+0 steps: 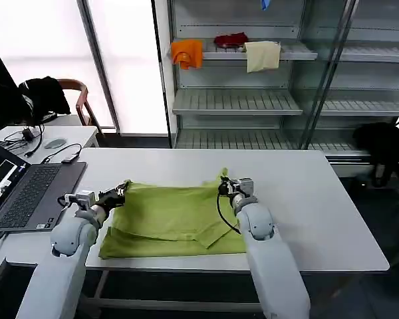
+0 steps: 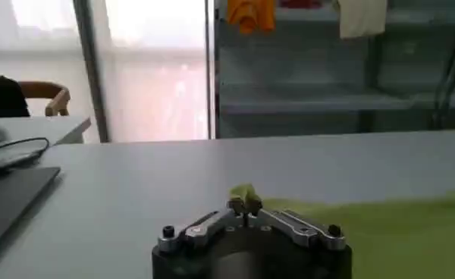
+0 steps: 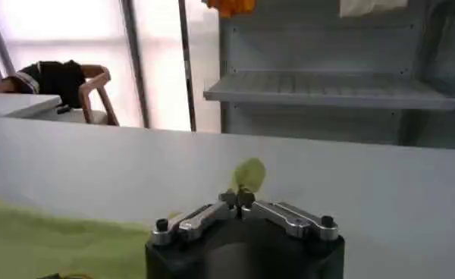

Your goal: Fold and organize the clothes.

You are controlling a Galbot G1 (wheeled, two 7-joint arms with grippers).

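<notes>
Head view: I see the lime-green T-shirt (image 1: 173, 222) partly folded on the white table (image 1: 319, 212), beside the laptop (image 1: 26, 193). Left gripper (image 1: 120, 193) and right gripper (image 1: 224, 187) each sit at a far corner.

Left wrist view: left gripper (image 2: 244, 203) pinches a green fold.

Right wrist view: right gripper (image 3: 241, 199) pinches a green tip.

This place looks like a laboratory or test room. A white worktop (image 1: 306, 199) stands before grey metal shelves (image 1: 236, 101) with some cloths (image 1: 187, 53), a laptop (image 1: 26, 193) with cables lies at the side, and a wooden chair (image 1: 80, 96) stands by bright windows (image 1: 130, 60).
</notes>
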